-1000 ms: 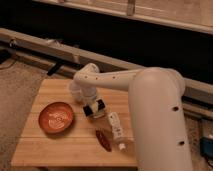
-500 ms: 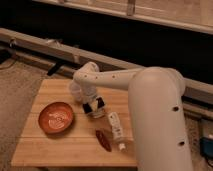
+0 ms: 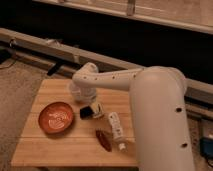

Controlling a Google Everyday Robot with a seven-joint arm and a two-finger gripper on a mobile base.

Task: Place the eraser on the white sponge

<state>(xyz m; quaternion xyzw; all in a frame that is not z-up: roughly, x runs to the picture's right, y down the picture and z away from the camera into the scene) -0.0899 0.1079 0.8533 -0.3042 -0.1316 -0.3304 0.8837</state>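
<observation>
Sitting mid-table, the eraser is touching the white sponge at its 3 o'clock. The gripper is hovering at 12 o'clock. Likely light, stiff; pinching its long edges looks best.

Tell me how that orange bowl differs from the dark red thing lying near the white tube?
The orange bowl is round and wide; the dark red object is a narrow oblong, far smaller. The bowl sits left of the gripper; the red object lies toward the front edge beside the white tube. Both rest on the wooden table.
</observation>
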